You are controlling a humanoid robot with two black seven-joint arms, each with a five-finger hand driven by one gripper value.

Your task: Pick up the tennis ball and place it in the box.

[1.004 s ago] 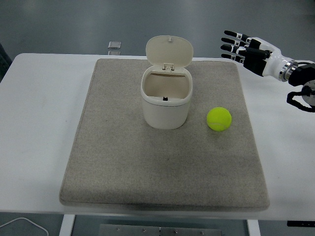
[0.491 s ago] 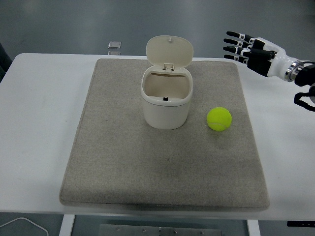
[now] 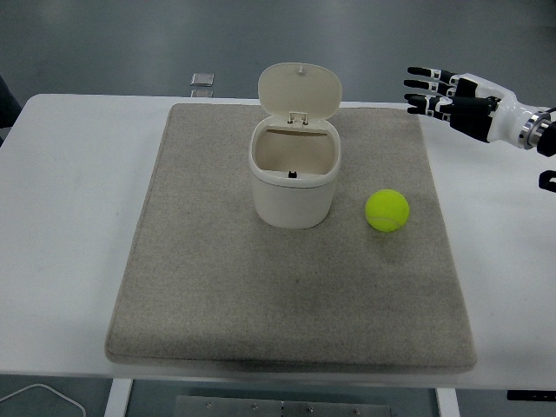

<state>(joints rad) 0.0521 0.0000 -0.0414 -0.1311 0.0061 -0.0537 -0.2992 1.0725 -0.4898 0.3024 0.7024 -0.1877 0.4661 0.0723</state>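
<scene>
A yellow-green tennis ball (image 3: 387, 210) lies on the grey mat (image 3: 217, 287), right of a cream box (image 3: 294, 178) whose hinged lid (image 3: 300, 90) stands up, leaving the top uncovered. My right hand (image 3: 434, 90) hovers at the upper right, above the mat's far right corner and well beyond the ball, fingers stretched out flat and holding nothing. The left arm does not show.
The mat covers most of the white table (image 3: 69, 191). A small grey square object (image 3: 202, 80) lies at the table's far edge. A white cable (image 3: 39, 395) loops below the near left corner.
My right hand has drawn back to the right, away from the mat. Ball and box have not moved.
</scene>
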